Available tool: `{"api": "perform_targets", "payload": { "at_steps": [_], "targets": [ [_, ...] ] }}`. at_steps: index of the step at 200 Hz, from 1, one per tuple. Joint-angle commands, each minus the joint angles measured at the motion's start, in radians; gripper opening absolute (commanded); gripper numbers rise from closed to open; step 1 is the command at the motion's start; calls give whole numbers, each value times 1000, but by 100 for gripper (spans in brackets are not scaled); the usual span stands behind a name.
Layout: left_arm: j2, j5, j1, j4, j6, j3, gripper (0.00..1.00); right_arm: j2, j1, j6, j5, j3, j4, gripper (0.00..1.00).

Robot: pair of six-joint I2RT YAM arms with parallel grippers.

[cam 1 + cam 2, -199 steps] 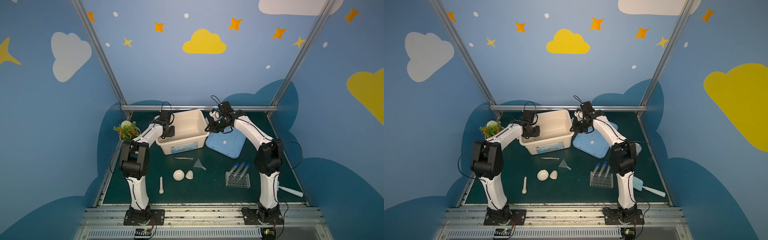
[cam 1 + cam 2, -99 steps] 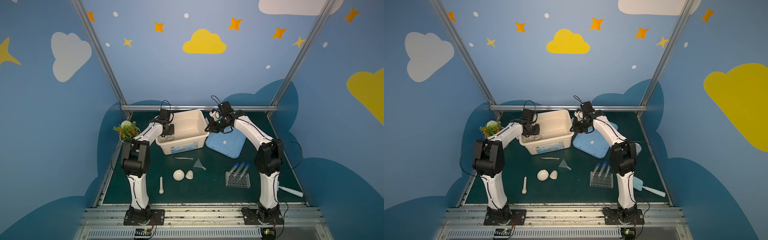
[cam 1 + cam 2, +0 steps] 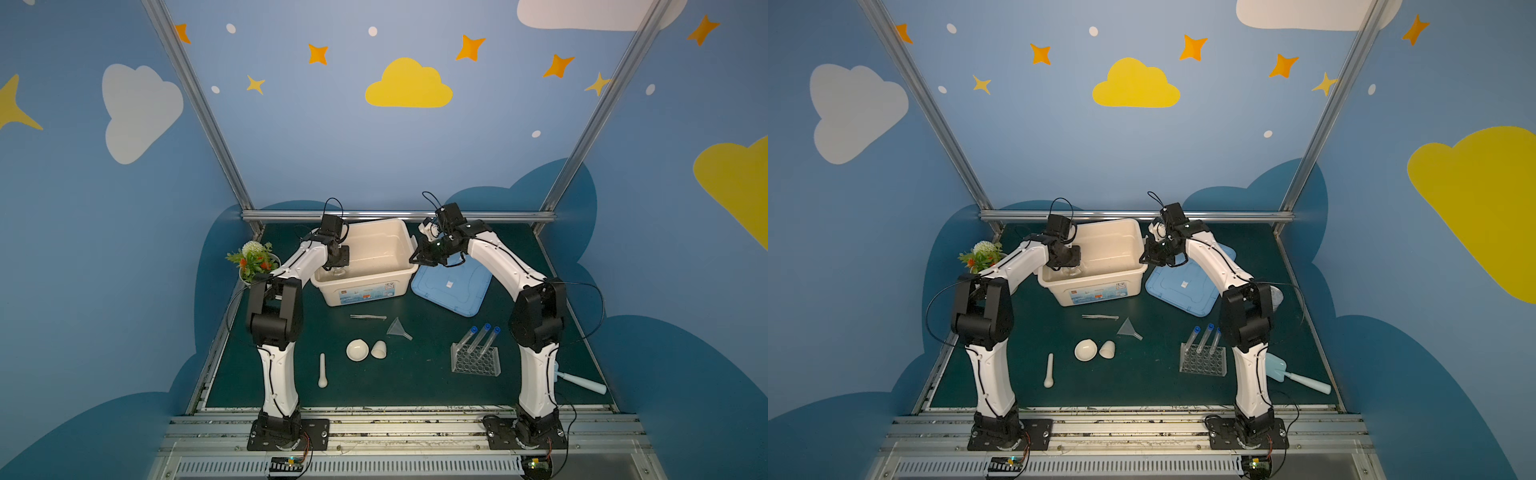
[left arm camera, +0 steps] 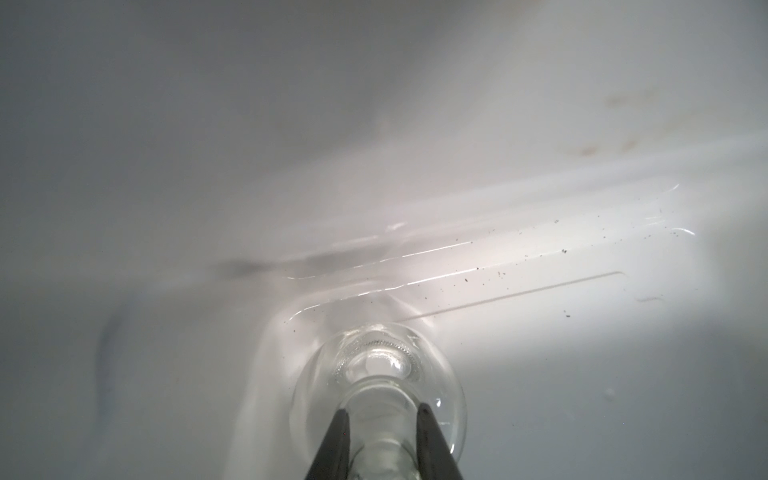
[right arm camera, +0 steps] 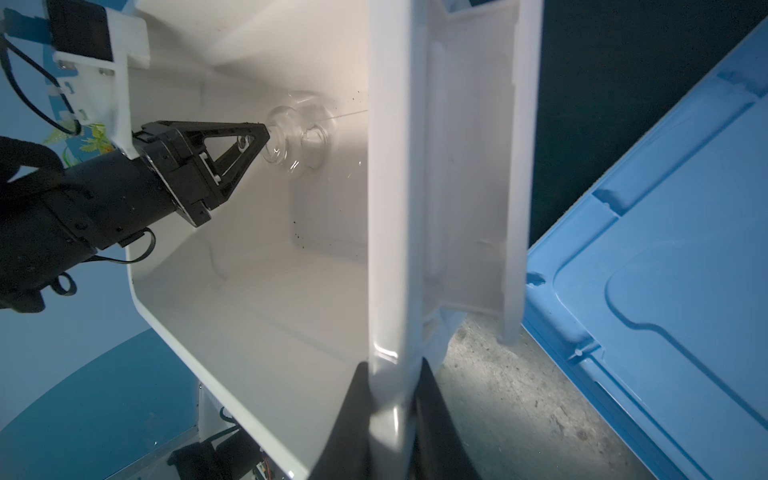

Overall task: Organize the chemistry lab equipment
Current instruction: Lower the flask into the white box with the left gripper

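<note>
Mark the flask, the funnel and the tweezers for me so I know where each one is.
round glass flask point(image 4: 378, 386): left wrist view, where the neck meets the bulb.
clear funnel point(image 3: 397, 328): in a top view, on the cone.
metal tweezers point(image 3: 368, 317): in a top view, about mid-length.

**Top views.** In both top views the camera head sits high over the 6 o'clock edge of the table and faces 12 o'clock, pitched down. It stands far off, so the whole workspace shows. The two views share nearly the entire scene, offset slightly sideways.

**Left wrist view.** The camera looks along the left gripper at very close range. It faces down into the white bin, onto the round glass flask.

**Right wrist view.** The camera looks along the right gripper, close against the bin's 3 o'clock wall. It faces 9 o'clock across the bin interior, with the blue lid alongside.

**Shared area.** Both wrist views cover the flask and the bin floor.
</note>
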Motion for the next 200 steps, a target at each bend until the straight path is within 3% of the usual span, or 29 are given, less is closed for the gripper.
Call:
{"api": "perform_targets", "payload": {
  "at_steps": [1,84,150,200],
  "targets": [
    [33,-3,9,-37,4,-9,4,-22,-5,-12,-14,-10,-26,15],
    [30,-4,5,-28,-5,-35,12,-22,-8,-12,-19,-13,-24,15],
    [1,-2,-1,-39,-2,-26,34,-23,-11,-6,-25,-16,-24,15],
    [-21,-1,-10,-51,-4,-11,42,-36,-10,-14,-27,-21,-20,17]
  ]
}}
